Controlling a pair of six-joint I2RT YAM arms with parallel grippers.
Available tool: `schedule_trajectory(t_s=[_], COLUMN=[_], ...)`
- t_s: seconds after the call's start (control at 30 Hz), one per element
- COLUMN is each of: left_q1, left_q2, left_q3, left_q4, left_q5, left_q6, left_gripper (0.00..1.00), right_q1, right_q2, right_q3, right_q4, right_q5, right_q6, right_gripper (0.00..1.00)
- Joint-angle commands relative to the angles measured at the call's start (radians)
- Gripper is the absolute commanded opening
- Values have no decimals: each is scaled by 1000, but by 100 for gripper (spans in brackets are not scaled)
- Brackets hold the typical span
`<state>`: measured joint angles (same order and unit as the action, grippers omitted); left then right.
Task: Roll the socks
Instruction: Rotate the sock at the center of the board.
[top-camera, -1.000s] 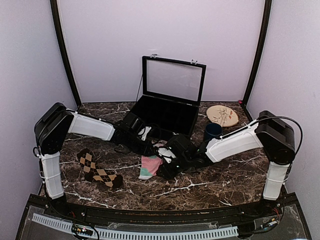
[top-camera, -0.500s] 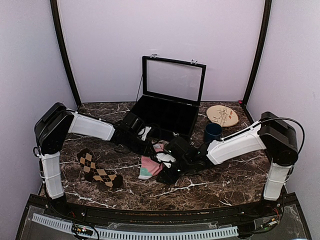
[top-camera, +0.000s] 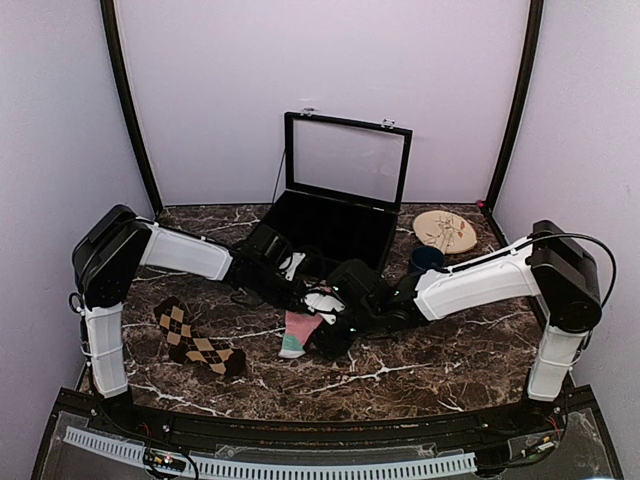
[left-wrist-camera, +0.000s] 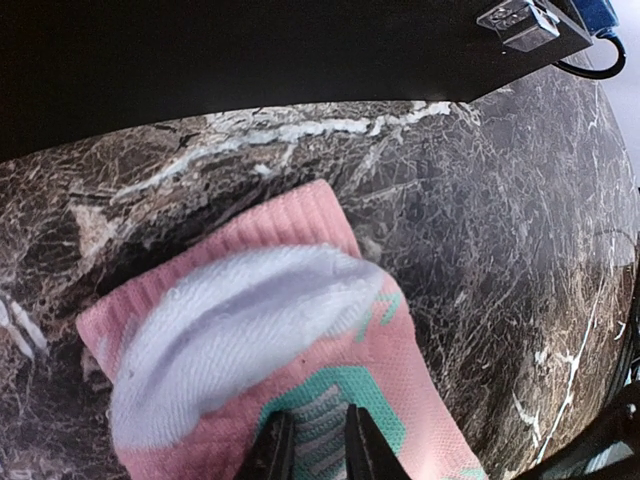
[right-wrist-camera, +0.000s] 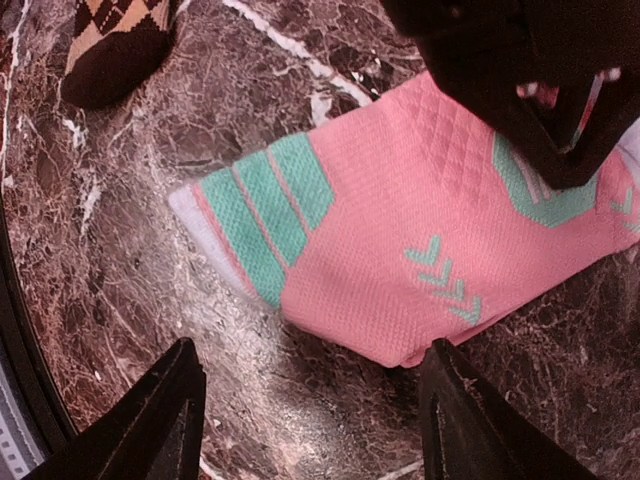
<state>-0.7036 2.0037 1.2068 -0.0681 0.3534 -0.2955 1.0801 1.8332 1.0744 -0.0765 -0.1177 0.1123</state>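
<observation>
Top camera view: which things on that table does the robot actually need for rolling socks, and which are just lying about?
Part of the job:
pink fabric sock with teal and white patches
dark brown fabric sock with tan argyle diamonds

Just lying about:
open black case with clear lid
dark blue cup
round tan wooden disc

I'd call this a robot test booth in a lab. Plain lilac walls (top-camera: 60, 100) and curved black frame poles (top-camera: 125, 100) box in a dark marble-patterned tabletop (top-camera: 420, 370), with two white-and-black robot arms (top-camera: 470, 285) bolted at its near edge. Beyond the right pincer (top-camera: 325, 345) stand an open black glass-lidded case (top-camera: 335, 228) and a dark blue cup (top-camera: 425, 262).
</observation>
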Motion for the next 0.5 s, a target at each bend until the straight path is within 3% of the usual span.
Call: schedule_trajectory(t_s=[0.0, 0.47], left_q1=[-4, 24], left_q2=[64, 63], left_q3=[-26, -33], left_q4=[-113, -114], left_q5=[-10, 42], left_q6=[11, 21], left_gripper=[20, 18], right_q1=[12, 12], right_q2=[20, -37], right_q3=[49, 6], right_q4=[-10, 3], right_q5=[-25, 0], right_q6=[-31, -22], right_gripper=[68, 67])
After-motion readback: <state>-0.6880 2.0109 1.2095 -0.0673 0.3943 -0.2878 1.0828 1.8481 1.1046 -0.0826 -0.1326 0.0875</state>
